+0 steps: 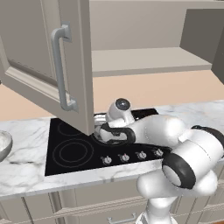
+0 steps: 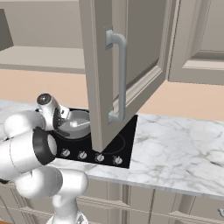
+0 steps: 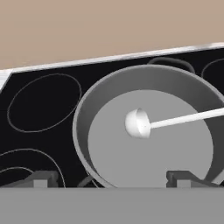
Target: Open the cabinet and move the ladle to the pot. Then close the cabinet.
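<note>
The grey pot (image 3: 144,144) stands on the black cooktop (image 3: 43,100), and the pale ladle (image 3: 138,123) lies inside it. Its bowl rests on the pot floor and its thin handle leans over the rim. My gripper (image 3: 111,179) hangs open just above the near edge of the pot, holding nothing. From the right base view the gripper (image 2: 65,117) sits beside the pot (image 2: 78,127), with the ladle (image 2: 79,124) in it. The cabinet (image 1: 148,61) is open. One door (image 1: 39,65) and the other door (image 2: 131,65) swing out over the counter.
A whitish bowl (image 1: 2,144) sits at the left on the marble counter (image 2: 175,144). The open door's lower corner (image 1: 87,129) hangs close to the pot and my wrist. Knobs (image 1: 124,157) line the cooktop's front edge.
</note>
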Motion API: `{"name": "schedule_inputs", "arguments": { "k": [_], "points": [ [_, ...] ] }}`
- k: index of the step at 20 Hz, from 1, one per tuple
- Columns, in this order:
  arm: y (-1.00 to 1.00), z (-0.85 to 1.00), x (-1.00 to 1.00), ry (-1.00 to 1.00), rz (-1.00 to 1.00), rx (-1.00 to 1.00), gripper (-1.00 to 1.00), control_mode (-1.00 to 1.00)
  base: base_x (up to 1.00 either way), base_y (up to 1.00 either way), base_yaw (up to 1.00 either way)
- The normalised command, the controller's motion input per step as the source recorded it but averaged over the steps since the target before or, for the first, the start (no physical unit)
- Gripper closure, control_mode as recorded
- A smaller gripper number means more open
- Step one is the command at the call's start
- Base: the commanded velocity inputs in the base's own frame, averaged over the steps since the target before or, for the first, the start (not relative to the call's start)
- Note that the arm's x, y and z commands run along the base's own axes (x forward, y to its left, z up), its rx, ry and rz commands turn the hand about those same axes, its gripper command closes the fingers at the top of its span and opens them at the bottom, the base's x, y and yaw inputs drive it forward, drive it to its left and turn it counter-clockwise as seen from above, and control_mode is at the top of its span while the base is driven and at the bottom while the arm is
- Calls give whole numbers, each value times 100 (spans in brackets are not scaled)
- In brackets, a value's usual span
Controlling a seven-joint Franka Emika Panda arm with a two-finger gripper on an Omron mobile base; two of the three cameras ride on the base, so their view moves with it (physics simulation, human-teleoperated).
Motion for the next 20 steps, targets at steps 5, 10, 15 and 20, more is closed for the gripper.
{"name": "schedule_inputs", "arguments": {
  "k": [5, 10, 15, 20],
  "points": [
    [-6, 100, -64, -7, 0, 1, -100, -100, 0, 0, 0],
    [-7, 100, -85, 0, 0, 0, -100, -100, 0, 0, 0],
    [-10, 100, -100, 0, 0, 0, -100, -100, 0, 0, 0],
    [-21, 100, -100, 0, 0, 0, -100, -100, 0, 0, 0]
  ]
}}
